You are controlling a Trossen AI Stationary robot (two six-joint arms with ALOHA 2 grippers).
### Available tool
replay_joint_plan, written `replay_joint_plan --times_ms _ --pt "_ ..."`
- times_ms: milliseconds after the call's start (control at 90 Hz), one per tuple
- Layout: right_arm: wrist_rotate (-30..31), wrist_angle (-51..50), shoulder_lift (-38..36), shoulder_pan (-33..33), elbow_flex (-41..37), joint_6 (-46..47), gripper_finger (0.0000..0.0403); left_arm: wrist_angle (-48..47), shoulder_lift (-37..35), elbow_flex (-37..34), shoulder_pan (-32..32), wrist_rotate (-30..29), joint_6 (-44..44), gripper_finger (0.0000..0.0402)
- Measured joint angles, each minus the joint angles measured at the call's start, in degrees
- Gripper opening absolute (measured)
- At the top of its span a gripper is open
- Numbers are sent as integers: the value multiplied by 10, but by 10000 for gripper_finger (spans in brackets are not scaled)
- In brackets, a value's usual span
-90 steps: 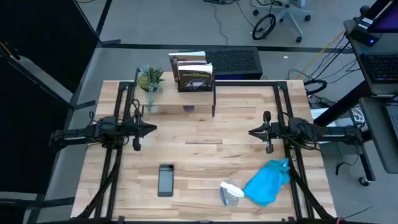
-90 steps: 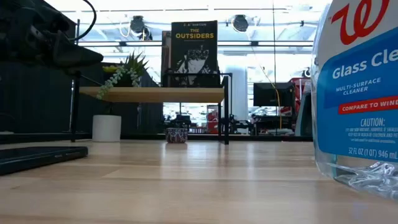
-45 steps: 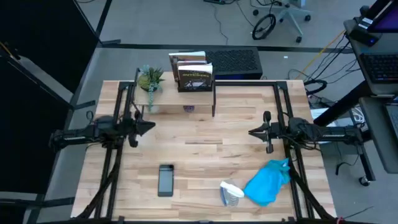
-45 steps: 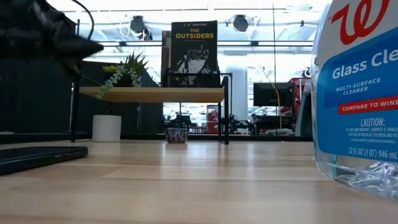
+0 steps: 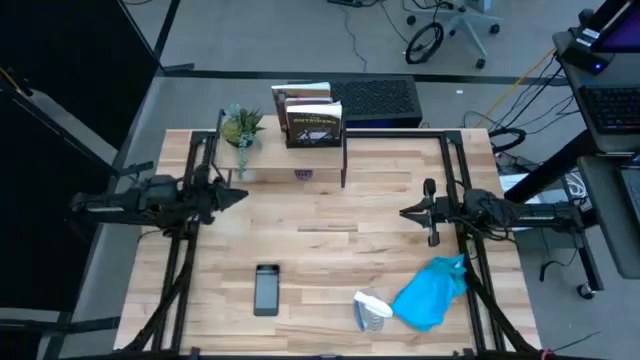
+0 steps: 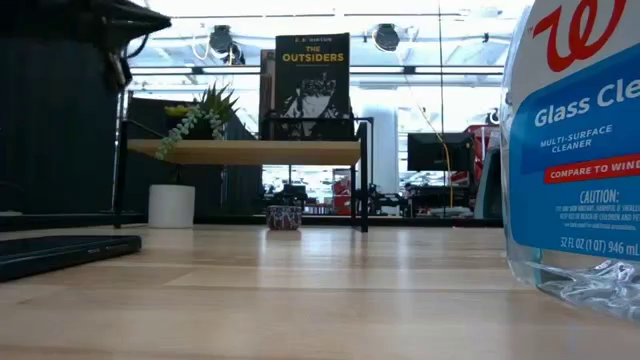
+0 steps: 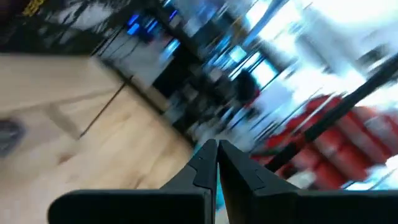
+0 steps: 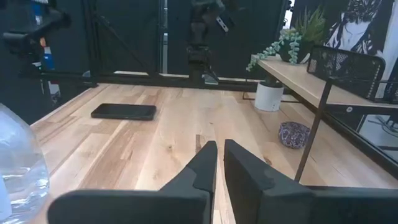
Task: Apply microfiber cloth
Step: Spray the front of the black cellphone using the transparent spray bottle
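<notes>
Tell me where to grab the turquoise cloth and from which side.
Grip the microfiber cloth at its raised bunched peak nearest the right gripper, coming straight down from above. It lies crumpled, so folds stand up to pinch; the spray bottle touches its left side, so avoid that edge.

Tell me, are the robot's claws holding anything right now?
No, nothing is held. The left gripper and the right gripper are both shut on nothing, above the table. The microfiber cloth lies untouched beside the spray bottle.

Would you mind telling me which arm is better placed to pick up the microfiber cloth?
The right. Its gripper hovers on the same side of the table as the microfiber cloth, which lies just below it in the high view. The left gripper is across the table, beyond the phone.
</notes>
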Motion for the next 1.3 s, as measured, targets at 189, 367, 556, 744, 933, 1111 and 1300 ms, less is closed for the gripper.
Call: replay_joint_plan --times_ms 189,367,556,744,933,1111,1300 --pt "0 0 0 0 0 0 15 -184 192 106 -57 20 -75 0" --pt "0 0 0 0 0 0 15 -198 312 113 -132 75 -191 0" --pt "0 0 0 0 0 0 15 -220 377 113 -224 81 -321 0" --pt "0 0 0 0 0 0 15 -207 409 113 -301 72 -438 0" --pt "0 0 0 0 0 0 15 -200 431 113 -326 54 -500 0" --pt "0 0 0 0 0 0 15 -171 459 112 -326 55 -507 38" --pt "0 0 0 0 0 0 15 -67 490 50 -326 81 -524 125"
